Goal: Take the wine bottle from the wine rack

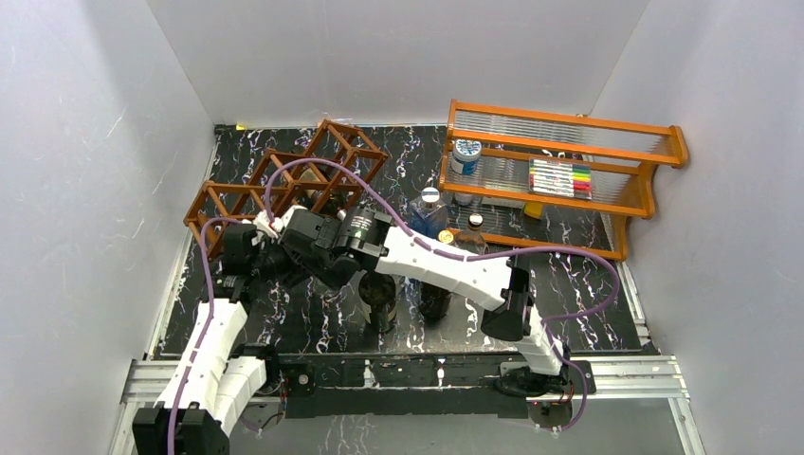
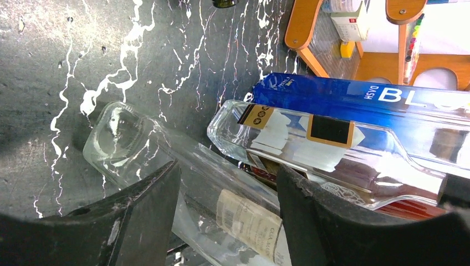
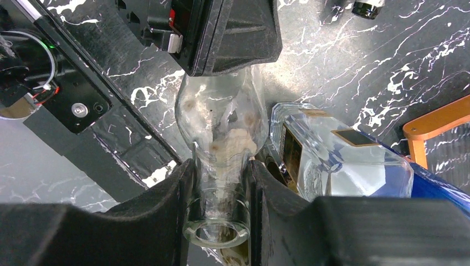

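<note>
Step judged in hand: the wine bottle (image 3: 221,119) is being steadied between both grippers. The body should be clamped squarely before the neck is let go, and the square clear bottle (image 2: 310,149) just beside should be left untouched.

Right gripper (image 3: 217,183): clenched on the neck, under the lip.

Left gripper (image 2: 227,169): fingers half spread on either side of the body; contact cannot be told.

The bottle is held over the table, apparently out of the wine rack (image 1: 284,175) behind.

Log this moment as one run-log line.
right gripper: shut on wine bottle neck | left gripper: straddling bottle body, contact unclear | wine rack: far left, beyond arms
</note>
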